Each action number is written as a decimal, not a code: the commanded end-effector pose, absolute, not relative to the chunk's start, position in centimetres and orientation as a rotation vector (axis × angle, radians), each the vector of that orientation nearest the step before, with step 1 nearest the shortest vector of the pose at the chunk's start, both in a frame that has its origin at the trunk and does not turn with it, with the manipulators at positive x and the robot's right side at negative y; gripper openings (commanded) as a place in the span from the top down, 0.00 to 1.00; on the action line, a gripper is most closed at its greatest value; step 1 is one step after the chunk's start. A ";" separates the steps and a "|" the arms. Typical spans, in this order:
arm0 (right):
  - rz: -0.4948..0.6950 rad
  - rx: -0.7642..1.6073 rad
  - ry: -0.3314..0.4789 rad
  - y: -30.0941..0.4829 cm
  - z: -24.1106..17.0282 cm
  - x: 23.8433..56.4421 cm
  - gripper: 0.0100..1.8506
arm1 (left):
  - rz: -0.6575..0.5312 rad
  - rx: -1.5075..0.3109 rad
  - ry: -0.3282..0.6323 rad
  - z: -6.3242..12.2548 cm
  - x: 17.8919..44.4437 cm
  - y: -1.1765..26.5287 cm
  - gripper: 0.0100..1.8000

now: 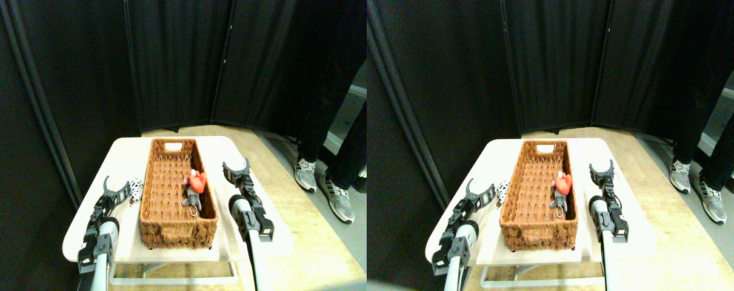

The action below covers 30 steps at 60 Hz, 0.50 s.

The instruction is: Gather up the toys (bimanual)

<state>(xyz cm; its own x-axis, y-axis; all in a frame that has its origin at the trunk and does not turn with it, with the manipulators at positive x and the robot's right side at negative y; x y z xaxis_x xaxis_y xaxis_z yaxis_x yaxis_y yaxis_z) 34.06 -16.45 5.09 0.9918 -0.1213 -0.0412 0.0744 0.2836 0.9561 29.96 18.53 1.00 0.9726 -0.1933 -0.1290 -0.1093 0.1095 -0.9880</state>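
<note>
A grey plush figure holding a red heart (194, 187) lies inside the long brown woven basket (160, 206), against its right wall. A black-and-white spotted toy (136, 189) rests on the white table (118, 151) just left of the basket. My left gripper (117, 188) is open, its fingers spread, right beside the spotted toy and empty. My right gripper (236, 167) is open too, hovering over the table right of the basket with nothing in it. No other toys show.
The white table surface lies on a wooden tabletop, ringed by black curtain panels. A person's legs and striped sneakers (321, 182) stand to the right of the table.
</note>
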 end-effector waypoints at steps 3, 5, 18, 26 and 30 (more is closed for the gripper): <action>-0.112 1.281 -0.075 -16.3 5.5 34.2 0.74 | -0.110 -1.462 0.219 2.0 30.4 17.5 0.69; -0.114 1.276 -0.076 -16.3 5.5 34.2 0.74 | -0.110 -1.464 0.227 2.1 30.4 17.3 0.69; -0.107 1.285 -0.088 -16.4 5.5 34.2 0.75 | -0.101 -1.491 0.235 2.0 30.7 16.4 0.66; -0.094 1.274 -0.090 -16.4 5.6 34.1 0.75 | -0.094 -1.498 0.245 1.7 31.4 16.4 0.66; -0.090 1.275 -0.090 -16.3 5.7 34.1 0.73 | -0.091 -1.531 0.272 1.6 31.8 16.4 0.64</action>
